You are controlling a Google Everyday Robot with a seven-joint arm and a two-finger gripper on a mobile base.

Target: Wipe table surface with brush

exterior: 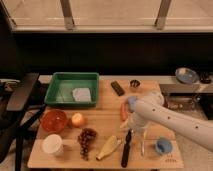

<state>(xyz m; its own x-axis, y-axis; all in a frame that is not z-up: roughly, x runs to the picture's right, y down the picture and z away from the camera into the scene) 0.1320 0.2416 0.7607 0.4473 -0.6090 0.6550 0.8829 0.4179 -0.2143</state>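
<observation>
The table surface (105, 117) is a pale wood plank top that fills the middle of the camera view. The brush (125, 149) lies on it near the front edge, with its black handle pointing toward me and its head end up under the arm. My white arm reaches in from the right. My gripper (129, 125) hangs at the arm's end just above the brush's upper end. A thin silver utensil (142, 143) lies just right of the brush.
A green tray (60, 80) holding a pale cloth stands at the back left. A red bowl (53, 120), apple (77, 119), grapes (87, 140), banana (107, 147), white cup (52, 145), carrot (123, 111), small blue bowl (163, 146) and black bar (117, 88) crowd the table. A chair (20, 97) stands at the left.
</observation>
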